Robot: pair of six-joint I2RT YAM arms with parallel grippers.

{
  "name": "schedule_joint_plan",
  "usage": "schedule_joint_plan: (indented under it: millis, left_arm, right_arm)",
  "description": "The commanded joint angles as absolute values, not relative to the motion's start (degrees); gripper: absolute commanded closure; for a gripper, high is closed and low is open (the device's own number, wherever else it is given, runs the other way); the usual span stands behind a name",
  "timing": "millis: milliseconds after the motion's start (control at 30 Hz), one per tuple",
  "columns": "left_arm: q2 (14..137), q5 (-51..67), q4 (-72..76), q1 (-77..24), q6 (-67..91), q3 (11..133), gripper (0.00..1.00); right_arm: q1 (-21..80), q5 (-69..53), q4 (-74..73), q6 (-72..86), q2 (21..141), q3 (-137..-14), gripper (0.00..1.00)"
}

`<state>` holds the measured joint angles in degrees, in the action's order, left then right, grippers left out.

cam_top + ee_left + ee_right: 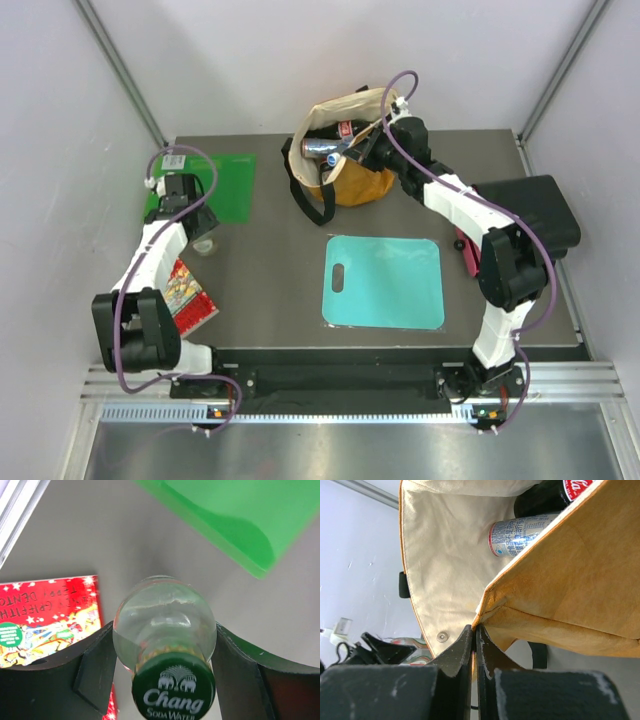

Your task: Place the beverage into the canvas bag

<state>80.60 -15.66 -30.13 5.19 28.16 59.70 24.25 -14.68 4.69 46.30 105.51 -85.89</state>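
One bottle (pixel 165 612) in left gripper (pixel 165 632)

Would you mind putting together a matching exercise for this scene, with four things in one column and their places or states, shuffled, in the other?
Things:
1. Chang soda water bottle
2. silver can
3. teal cutting board
4. canvas bag

Places or states:
A. lying flat on the table, nothing on it
B. rim pinched in the right gripper
C. lying inside the bag
D. gripped between the fingers of the left gripper

Pairs: 1-D, 2-C, 3-A, 4-B.
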Motion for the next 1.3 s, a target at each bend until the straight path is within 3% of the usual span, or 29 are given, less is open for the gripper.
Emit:
schedule_joint_plan:
  millis: [0, 700, 1267]
  left_arm:
    - [76.11, -15.64, -28.03, 1.15, 26.98, 70.47, 1.0]
    - [83.84, -12.31, -29.53, -13.0, 26.72, 99.47, 1.0]
    - [98.17, -7.73, -1.42, -21.35, 31.83, 106.16, 1.0]
  right_arm:
    - [24.87, -16.52, 18.81, 47.99, 98.44, -89.12, 1.0]
    - [25.75, -17.49, 18.72, 47.9, 98.44, -88.59, 1.0]
    - [26.46, -18.02, 21.97, 50.1, 97.73, -85.96, 1.0]
